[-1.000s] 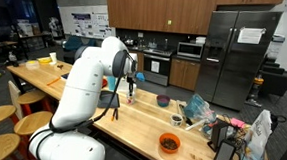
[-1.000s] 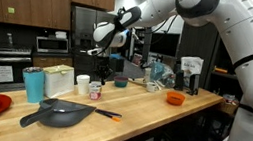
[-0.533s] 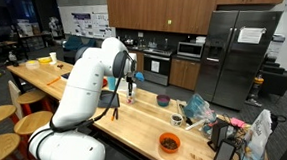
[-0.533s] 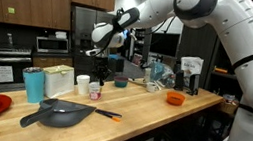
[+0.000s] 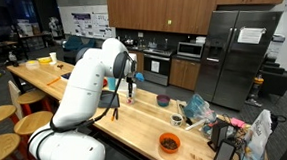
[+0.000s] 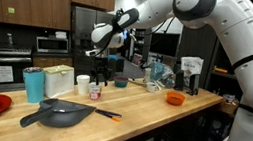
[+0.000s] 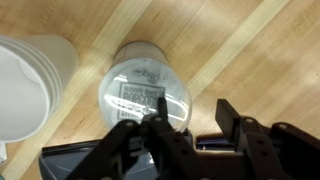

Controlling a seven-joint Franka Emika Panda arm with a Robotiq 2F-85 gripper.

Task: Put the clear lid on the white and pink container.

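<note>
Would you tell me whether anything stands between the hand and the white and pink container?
Nothing visible does. In the wrist view the open hand is right above the white and pink container; the white cup stands off to one side.

Exterior view behind the robot: stood at mid-distance behind the white arm [image 5: 83, 86] and faced along the wooden counter [image 5: 136, 125] toward the refrigerator [image 5: 235, 56].
Exterior view at counter height: sat low and looked back along the counter [image 6: 146, 106], with the arm [image 6: 224, 25] close.
Wrist view: looked straight down, very near, onto the white and pink container [image 7: 147, 90].
Shared: both exterior views took in the counter, the arm and the orange bowl [image 5: 169, 143] [image 6: 174, 98].
</note>
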